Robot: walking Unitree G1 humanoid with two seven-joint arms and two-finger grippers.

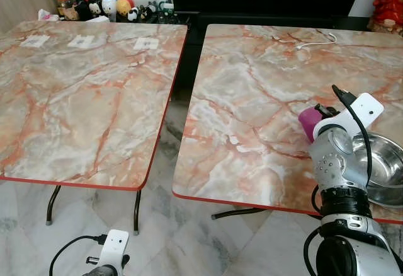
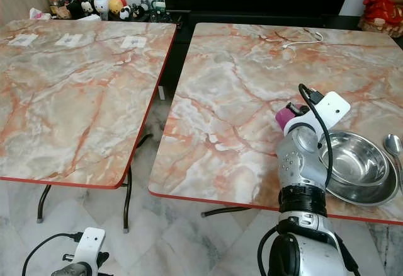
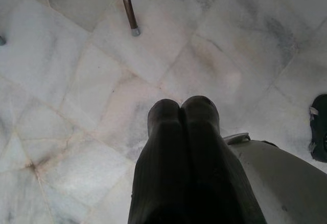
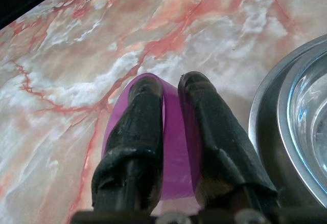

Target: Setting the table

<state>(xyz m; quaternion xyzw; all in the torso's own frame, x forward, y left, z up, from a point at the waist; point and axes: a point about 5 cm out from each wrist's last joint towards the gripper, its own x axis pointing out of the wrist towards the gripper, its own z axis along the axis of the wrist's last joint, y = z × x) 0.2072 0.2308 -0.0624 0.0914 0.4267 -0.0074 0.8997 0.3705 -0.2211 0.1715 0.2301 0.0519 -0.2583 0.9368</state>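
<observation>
The right gripper [image 4: 171, 93] pinches a purple cup [image 4: 171, 147] by its rim, one finger inside, just beside the steel bowl [image 2: 352, 159]; placing it seems next. The left gripper [image 3: 181, 111] hangs idle, fingers pressed together

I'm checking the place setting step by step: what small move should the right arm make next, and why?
Probably lower the purple cup onto the bare marble table left of the steel bowl: the right gripper pinches its wall above that spot, and the spoon already lies beside the bowl.
</observation>
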